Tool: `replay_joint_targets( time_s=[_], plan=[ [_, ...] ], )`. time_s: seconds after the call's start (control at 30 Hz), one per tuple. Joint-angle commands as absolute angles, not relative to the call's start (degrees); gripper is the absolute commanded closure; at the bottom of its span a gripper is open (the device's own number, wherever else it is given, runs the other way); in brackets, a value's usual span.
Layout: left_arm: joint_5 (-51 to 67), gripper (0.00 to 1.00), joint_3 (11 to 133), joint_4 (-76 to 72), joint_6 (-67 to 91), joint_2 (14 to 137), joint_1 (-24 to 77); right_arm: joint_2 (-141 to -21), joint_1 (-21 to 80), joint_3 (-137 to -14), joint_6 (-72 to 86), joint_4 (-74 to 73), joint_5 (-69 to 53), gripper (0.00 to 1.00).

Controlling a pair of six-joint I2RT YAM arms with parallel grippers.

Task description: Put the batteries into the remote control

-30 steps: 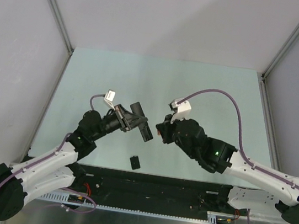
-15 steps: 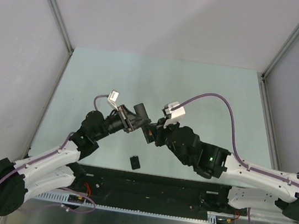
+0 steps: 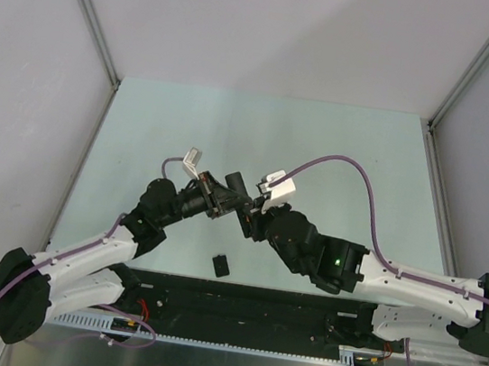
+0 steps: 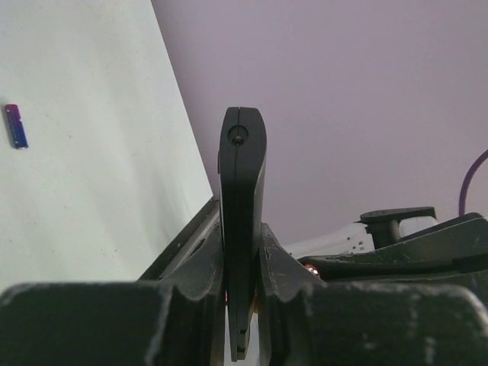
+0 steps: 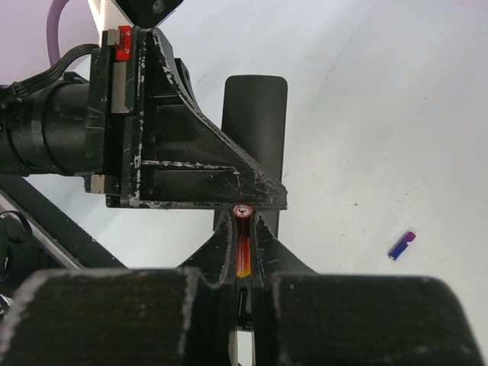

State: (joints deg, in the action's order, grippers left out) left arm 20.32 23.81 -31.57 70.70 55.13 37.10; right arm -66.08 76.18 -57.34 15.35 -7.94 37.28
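Note:
My left gripper (image 4: 242, 238) is shut on the remote control (image 4: 242, 183), a slim black bar seen edge-on and sticking out past the fingers. In the top view the remote control (image 3: 235, 183) hangs above the table's middle. My right gripper (image 5: 242, 223) is shut on the red-orange battery (image 5: 242, 248), whose end touches the underside of the left gripper's finger (image 5: 198, 164) right by the remote control (image 5: 255, 114). The blue-purple battery (image 5: 401, 245) lies loose on the table, also in the left wrist view as the blue-purple battery (image 4: 15, 126). In the top view the two grippers meet, left gripper (image 3: 221, 198) against right gripper (image 3: 250, 216).
A small black squarish cover piece (image 3: 221, 264) lies on the pale green table (image 3: 349, 152) near its front edge, below the grippers. Grey walls with metal frame posts close the table in on the left, right and back.
My right arm has swung left with the red-orange battery until it meets the left gripper. The left gripper has shifted slightly right with the remote control. The cover piece has not moved.

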Motion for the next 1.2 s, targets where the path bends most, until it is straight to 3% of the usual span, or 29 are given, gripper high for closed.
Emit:
replay_joint_targets(
  time_s=[0.0, 1.17],
  plan=[
    [22.2, 1.0, 26.6, -35.1, 74.3, 55.2, 37.4, -66.3, 76.6, -57.5, 14.7, -7.4, 40.3, 1.0],
    [21.4, 1.0, 25.7, -39.8, 74.5, 56.8, 37.4, -65.7, 78.3, -56.8, 22.0, -15.6, 38.8, 1.0]
  ],
)
